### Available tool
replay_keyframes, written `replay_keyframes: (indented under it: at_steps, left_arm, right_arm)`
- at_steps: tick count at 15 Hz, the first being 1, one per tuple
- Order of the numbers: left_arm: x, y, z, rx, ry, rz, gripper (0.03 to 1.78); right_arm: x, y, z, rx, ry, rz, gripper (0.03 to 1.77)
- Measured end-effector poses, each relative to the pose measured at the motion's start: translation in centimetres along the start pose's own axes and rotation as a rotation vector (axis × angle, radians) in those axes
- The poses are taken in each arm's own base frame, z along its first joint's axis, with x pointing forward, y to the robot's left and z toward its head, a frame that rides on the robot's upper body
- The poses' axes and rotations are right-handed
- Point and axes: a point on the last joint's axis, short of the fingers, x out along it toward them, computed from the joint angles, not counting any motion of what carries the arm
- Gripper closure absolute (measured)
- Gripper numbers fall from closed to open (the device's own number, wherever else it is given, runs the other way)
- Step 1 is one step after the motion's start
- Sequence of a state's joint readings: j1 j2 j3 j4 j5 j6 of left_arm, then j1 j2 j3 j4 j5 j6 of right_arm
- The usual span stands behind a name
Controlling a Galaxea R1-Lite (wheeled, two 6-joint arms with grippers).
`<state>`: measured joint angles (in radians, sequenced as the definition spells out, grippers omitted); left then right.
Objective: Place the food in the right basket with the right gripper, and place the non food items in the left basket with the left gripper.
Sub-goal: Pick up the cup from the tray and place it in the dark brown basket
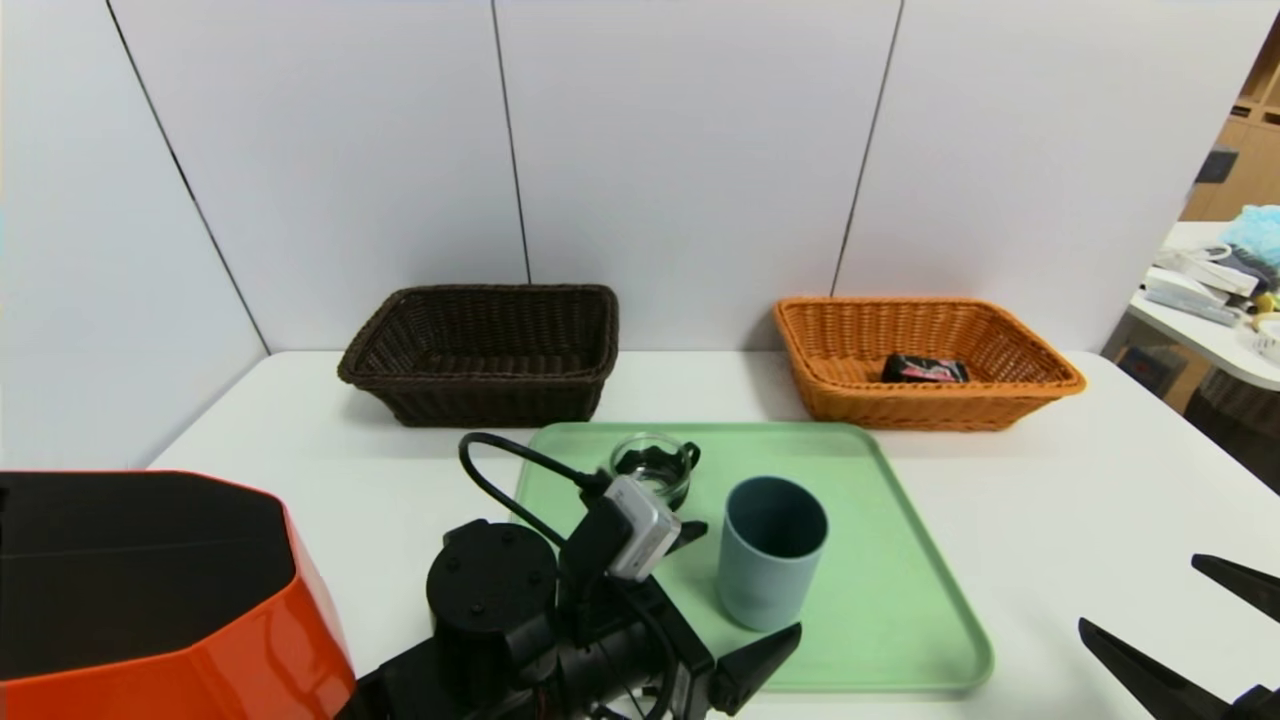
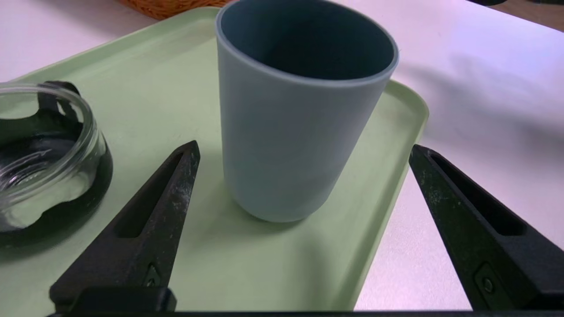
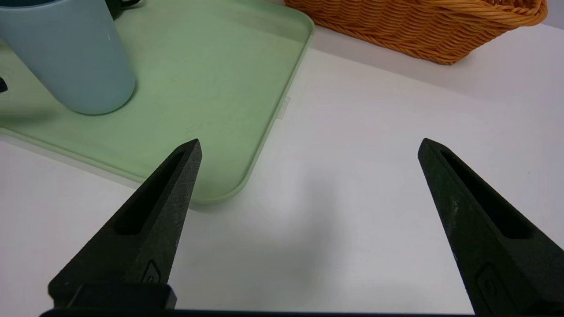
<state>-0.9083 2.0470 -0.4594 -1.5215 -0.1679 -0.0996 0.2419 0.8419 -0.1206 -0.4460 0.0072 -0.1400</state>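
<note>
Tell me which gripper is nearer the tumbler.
Left. The left gripper is right beside the tumbler; the right gripper hovers beyond the tray's right edge.

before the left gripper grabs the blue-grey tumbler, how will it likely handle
The tumbler looks like stiff plastic, so it should hold its shape between the open left gripper's fingers. It appears empty, so probably light. Its smooth, handleless wall widens toward the rim, so it may slip, or tip if nudged high above that narrower base.
</note>
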Motion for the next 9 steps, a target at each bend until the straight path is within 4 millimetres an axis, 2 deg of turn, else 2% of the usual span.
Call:
replay_keyframes:
  at_steps: [9]
  left_arm:
    - [2.5, 0.0, -0.2, 0.008, -0.034, -0.022, 0.12]
  right_arm:
    - [0.0, 0.0, -0.2, -0.006, 0.017, 0.004, 0.11]
